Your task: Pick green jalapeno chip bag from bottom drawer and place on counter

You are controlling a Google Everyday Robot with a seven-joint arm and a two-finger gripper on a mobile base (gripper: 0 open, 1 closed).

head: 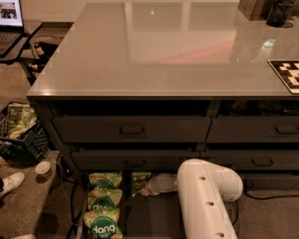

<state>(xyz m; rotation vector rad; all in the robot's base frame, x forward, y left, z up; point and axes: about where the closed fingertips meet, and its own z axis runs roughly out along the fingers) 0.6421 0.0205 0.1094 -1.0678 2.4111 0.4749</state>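
The counter (163,51) is a glossy grey worktop over the dark drawer cabinet. The bottom drawer (154,214) is pulled open at the lower edge of the camera view. The olive-green jalapeno chip bag (138,179) lies at the back of the drawer, just right of three brighter green "dang" bags (103,203) stacked along the left side. My white arm (205,196) reaches down into the drawer from the right. My gripper (150,186) is at the jalapeno bag's right edge, touching or almost touching it. The arm hides part of the drawer floor.
Closed drawers with bar handles (132,130) sit above the open one. A checkerboard (286,74) and a dark cup (279,11) are on the counter's right side. A laptop (9,16), a black crate of bags (21,128), a white cup (43,168) and a shoe (10,183) are on the left.
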